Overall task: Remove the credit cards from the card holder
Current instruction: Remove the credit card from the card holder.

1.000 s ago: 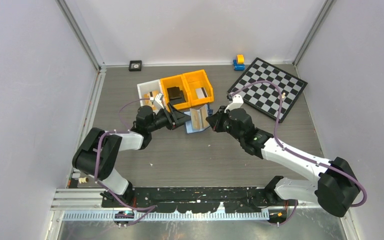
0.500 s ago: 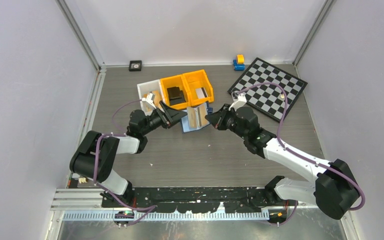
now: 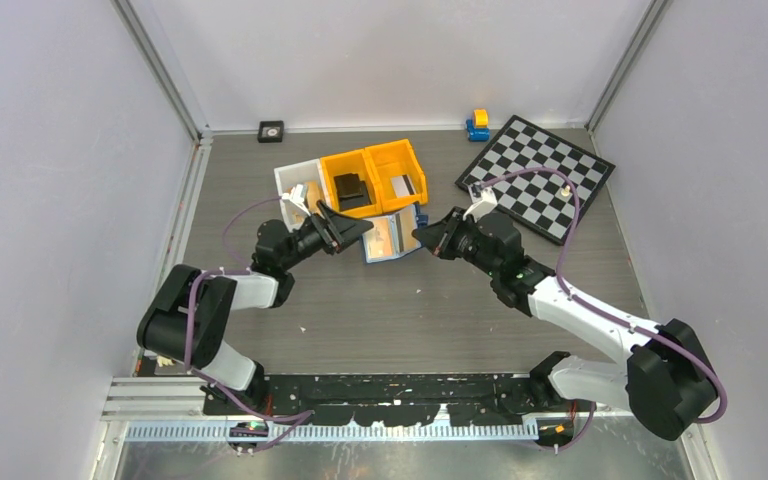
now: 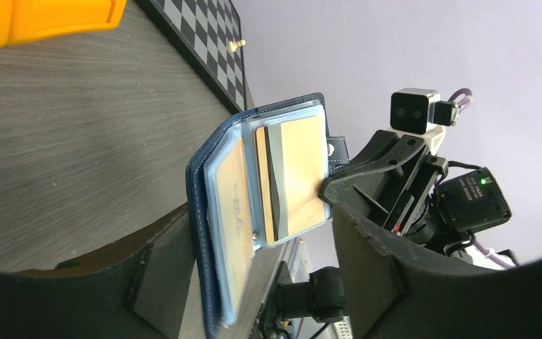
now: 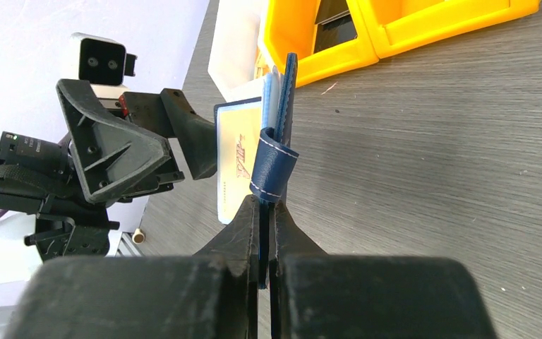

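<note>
**Open navy-blue folding card holder (image 3: 390, 238) held on edge between two grippers.**
Right gripper (image 5: 267, 212) pinched tight on the holder's cover; left gripper (image 4: 257, 212) spread wide, empty, straddling the pockets. It should close on the holder's left edge and hold it, so the right gripper can let go. Beyond: grey wood-grain tabletop (image 3: 390, 310), orange plastic bins (image 3: 375, 175), pale walls (image 3: 390, 60).

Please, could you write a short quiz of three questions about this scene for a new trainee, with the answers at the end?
1. True or false: the right gripper is shut on the card holder.
2. The left gripper is: A) open, B) shut on a card, C) out of view.
3. Fill the gap: the cards showing in the holder's clear pockets are ___ in colour.
Key: 1 true; 2 A; 3 tan.
</note>
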{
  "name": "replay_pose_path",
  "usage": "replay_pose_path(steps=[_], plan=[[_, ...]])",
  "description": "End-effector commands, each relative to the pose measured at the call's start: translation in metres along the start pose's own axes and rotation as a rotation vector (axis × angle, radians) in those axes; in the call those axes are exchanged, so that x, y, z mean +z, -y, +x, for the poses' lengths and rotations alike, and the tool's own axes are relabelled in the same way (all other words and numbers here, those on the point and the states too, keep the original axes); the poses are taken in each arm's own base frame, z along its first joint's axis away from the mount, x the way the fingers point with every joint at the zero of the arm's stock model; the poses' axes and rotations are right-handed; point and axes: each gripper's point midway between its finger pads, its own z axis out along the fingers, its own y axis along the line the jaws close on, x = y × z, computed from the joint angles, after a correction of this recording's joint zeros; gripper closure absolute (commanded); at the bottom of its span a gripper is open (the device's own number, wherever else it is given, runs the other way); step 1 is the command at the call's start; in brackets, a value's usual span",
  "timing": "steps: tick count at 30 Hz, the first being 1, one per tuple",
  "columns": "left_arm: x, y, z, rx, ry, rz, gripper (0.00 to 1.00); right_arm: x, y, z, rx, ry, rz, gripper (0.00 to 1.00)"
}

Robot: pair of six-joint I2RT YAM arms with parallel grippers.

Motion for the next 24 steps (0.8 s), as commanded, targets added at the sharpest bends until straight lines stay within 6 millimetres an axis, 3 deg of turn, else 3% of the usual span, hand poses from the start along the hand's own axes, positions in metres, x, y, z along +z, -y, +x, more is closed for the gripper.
replay_pose_path(steps=[1, 4, 7, 13, 15, 18, 20, 21, 24], plan=[[-0.002, 0.018, -0.009, 0.065, 0.026, 0.058, 0.41, -0.005, -0.025, -0.023, 0.017, 0.077, -0.106, 1.0], [0.0, 0.017, -0.008, 0.061, 0.016, 0.06, 0.67, -0.004, -0.025, -0.023, 0.028, 0.079, -0.117, 1.0], [0.002, 0.019, -0.007, 0.061, 0.003, 0.073, 0.85, -0.005, -0.026, -0.023, 0.04, 0.075, -0.133, 1.0], [0.006, 0.021, -0.005, 0.031, -0.019, 0.105, 0.99, -0.001, -0.02, -0.022, 0.054, 0.066, -0.122, 0.99], [0.006, 0.02, -0.006, 0.024, -0.023, 0.107, 1.0, 0.003, -0.01, -0.019, 0.058, 0.047, -0.07, 0.85], [0.006, 0.02, -0.006, 0.023, -0.021, 0.105, 1.0, 0.007, 0.002, -0.018, 0.058, 0.036, -0.009, 0.51], [0.005, 0.022, -0.007, 0.026, -0.019, 0.11, 1.0, 0.009, 0.001, -0.016, 0.062, 0.024, -0.024, 0.35], [0.004, 0.023, -0.008, 0.027, -0.018, 0.113, 1.0, 0.012, 0.0, -0.014, 0.066, 0.007, -0.031, 0.29], [0.002, 0.028, -0.009, 0.036, -0.015, 0.121, 1.0, 0.019, -0.003, -0.005, 0.079, -0.045, -0.058, 0.25]])
